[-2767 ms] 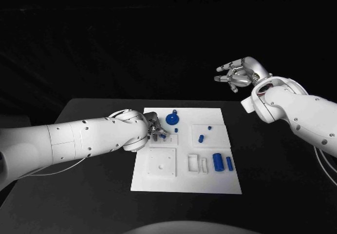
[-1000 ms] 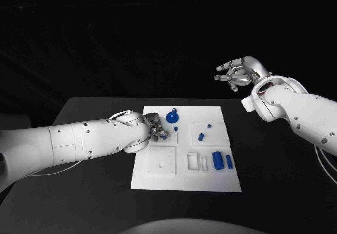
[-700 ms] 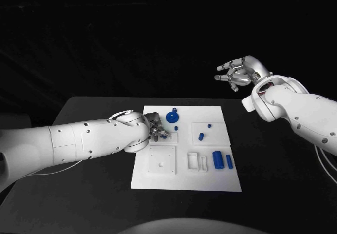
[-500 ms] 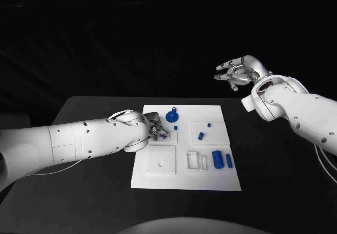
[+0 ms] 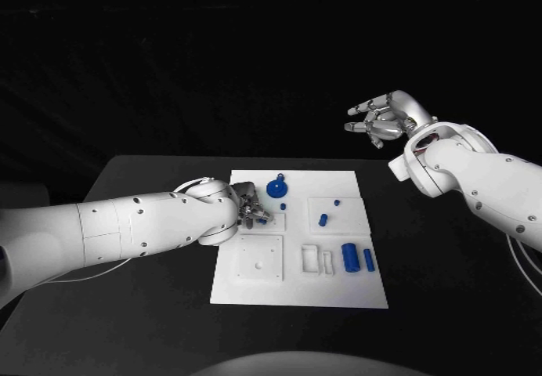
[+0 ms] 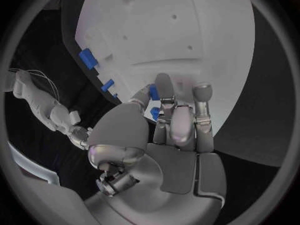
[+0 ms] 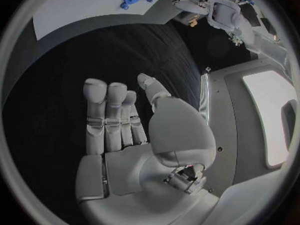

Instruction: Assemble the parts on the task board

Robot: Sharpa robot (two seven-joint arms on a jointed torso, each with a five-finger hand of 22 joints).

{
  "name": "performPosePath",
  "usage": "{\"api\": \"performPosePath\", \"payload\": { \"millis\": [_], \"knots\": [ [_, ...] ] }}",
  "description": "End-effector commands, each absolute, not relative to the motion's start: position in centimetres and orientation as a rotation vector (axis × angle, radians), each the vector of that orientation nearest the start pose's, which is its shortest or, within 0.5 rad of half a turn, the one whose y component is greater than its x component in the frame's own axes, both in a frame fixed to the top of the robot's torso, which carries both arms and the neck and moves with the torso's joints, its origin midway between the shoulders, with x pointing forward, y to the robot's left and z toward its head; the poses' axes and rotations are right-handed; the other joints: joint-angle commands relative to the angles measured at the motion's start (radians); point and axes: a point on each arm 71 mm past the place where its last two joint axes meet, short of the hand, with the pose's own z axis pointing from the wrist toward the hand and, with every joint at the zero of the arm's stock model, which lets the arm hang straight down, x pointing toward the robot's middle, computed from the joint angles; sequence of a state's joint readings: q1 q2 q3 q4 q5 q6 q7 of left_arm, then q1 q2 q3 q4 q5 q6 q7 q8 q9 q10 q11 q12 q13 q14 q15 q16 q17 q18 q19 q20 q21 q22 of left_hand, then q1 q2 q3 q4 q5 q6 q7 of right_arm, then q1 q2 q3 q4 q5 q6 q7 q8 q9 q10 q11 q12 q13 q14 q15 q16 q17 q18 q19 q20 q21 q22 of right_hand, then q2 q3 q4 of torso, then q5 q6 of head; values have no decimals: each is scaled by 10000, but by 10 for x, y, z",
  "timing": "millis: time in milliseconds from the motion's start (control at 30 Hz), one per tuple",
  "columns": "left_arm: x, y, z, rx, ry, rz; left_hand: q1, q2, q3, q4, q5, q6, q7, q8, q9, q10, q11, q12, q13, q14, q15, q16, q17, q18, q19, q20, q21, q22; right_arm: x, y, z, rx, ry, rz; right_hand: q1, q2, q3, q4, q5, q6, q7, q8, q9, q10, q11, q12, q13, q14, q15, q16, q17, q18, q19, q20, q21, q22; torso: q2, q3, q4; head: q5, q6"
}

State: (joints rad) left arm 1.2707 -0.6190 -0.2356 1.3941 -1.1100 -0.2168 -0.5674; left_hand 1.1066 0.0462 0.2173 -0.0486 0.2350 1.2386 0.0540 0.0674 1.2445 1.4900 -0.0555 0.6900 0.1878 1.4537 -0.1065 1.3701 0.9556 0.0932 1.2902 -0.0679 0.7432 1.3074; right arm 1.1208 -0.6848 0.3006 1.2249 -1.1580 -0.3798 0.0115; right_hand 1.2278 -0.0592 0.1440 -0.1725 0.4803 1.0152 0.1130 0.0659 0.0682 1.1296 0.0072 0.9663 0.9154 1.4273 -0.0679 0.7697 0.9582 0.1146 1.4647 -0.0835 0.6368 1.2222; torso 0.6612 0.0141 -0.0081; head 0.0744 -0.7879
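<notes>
Slippage is the danger: the left hand (image 6: 167, 122) pinches a small blue part (image 6: 154, 113) at its fingers' tips above the task board (image 5: 339, 294), so slight tilt could jam it, while the right hand (image 5: 382, 118) hangs empty, fingers loosely apart.

The task board (image 5: 299, 290) lay mid-table (image 5: 147, 313); the left hand (image 5: 251, 210) sat over its left side, the right hand (image 5: 382, 119) raised behind its right
</notes>
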Motion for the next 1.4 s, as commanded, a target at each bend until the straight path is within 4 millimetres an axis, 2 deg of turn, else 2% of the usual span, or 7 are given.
{"api": "performPosePath", "payload": {
  "millis": [33, 267, 867, 1300, 1400],
  "knots": [
    [489, 159, -257, -2371, 21823, -3122, 424, 505, 34, -66, -34, 1509, -1152, 40, 93, 260, -311, 38, -10, -8, -20, 3, 0, 34, 8, 4, -25, 332, 560, -228, -125, 3258, 14086, 8298, -80, -11, 28, 45, 26, 74, 13, -34, -14, 32, -56, 49, 9, 77, -25, -41, 17, 141, 508, -53, 24, -8, -2, 7, -2, -8, 5],
    [488, 159, -259, -2488, 22120, -3142, 424, 507, 18, -76, -95, 1506, -1155, 41, 174, 257, -315, 52, -6, -4, -22, 11, 6, 12, 9, -16, -29, 331, 560, -227, -126, 3270, 14107, 8295, -74, -5, 30, 35, 7, 72, 12, -35, -15, 27, -56, 31, 1, 79, -25, -53, 15, 141, 507, -53, 24, -26, 1, 10, -1, -13, 33],
    [489, 158, -260, -2402, 22474, -3031, 468, 526, -55, -119, -377, 1491, -1153, 27, 254, 257, -314, 50, -12, -8, -21, 3, -19, -14, -11, -34, -88, 319, 560, -227, -129, 3299, 14176, 8301, -74, -5, 30, 35, 7, 72, 12, -35, -15, 27, -56, 31, 1, 79, -25, -53, 15, 141, 507, -53, 24, -26, -3, 18, -10, -13, -11],
    [496, 156, -259, -1977, 23000, -2639, 519, 547, -87, -180, -441, 1469, -1145, 22, 262, 257, -310, 34, -20, -12, -13, -7, -33, -37, -34, -50, -140, 309, 561, -225, -130, 3305, 14205, 8321, -74, -5, 30, 35, 7, 72, 12, -35, -15, 27, -56, 31, 1, 79, -25, -53, 15, 141, 507, -53, 24, -26, 1, 12, -10, -22, 18],
    [497, 156, -259, -1855, 23151, -2514, 553, 546, -83, -224, -432, 1461, -1142, 19, 262, 258, -308, 29, -22, -11, -10, -8, -31, -45, -43, -60, -161, 305, 561, -225, -130, 3304, 14208, 8326, -74, -5, 30, 35, 7, 72, 12, -35, -15, 27, -56, 31, 1, 79, -25, -53, 15, 141, 507, -53, 24, -26, 3, 15, -8, -22, -8]
  ]
}}
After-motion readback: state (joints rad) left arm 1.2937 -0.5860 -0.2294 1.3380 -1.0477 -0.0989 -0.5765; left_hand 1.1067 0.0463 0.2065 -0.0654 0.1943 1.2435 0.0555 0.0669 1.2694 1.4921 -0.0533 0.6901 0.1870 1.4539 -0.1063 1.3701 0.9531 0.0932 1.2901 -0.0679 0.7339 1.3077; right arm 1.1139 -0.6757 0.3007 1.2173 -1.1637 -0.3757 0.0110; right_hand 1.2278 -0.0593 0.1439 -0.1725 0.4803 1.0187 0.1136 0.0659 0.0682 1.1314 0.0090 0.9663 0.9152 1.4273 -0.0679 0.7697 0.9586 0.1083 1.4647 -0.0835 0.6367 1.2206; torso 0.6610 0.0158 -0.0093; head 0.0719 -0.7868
